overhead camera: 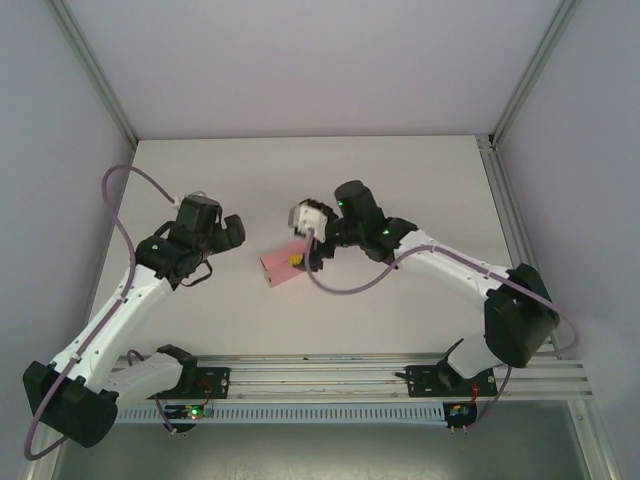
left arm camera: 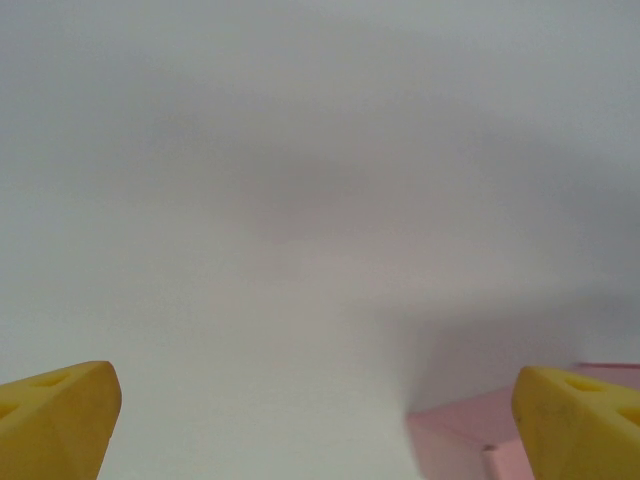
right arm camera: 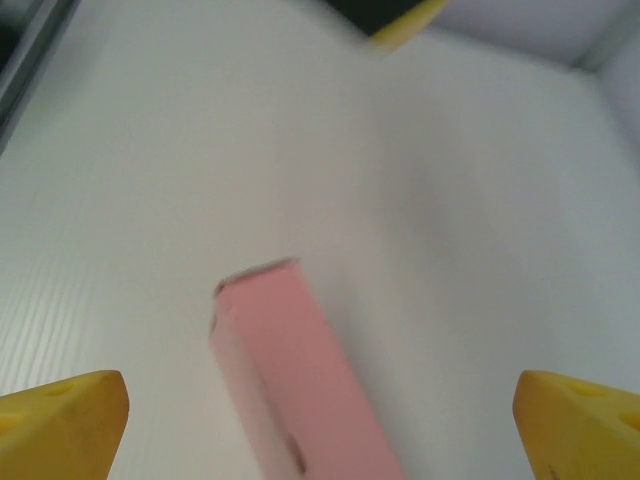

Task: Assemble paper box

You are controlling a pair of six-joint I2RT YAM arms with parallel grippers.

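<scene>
The paper box (overhead camera: 280, 267) is a small closed pink box in the middle of the white table (overhead camera: 400, 180). My right gripper (overhead camera: 304, 257) hangs over its right end. In the right wrist view the box (right arm camera: 300, 380) shows blurred between my two yellow fingertips (right arm camera: 60, 420), which stand far apart and clear of it; the right gripper (right arm camera: 320, 420) is open. My left gripper (overhead camera: 233, 232) is to the left of the box, apart from it. It is open (left arm camera: 315, 425) with bare table between its fingers, and a corner of the pink box (left arm camera: 465, 435) lies by its right fingertip (left arm camera: 580, 420).
An aluminium rail (overhead camera: 330, 375) with the arm bases runs along the near edge. Grey walls and a frame post (overhead camera: 505, 200) close in the table at the back and sides. A purple cable (overhead camera: 350, 285) sags from the right arm just right of the box.
</scene>
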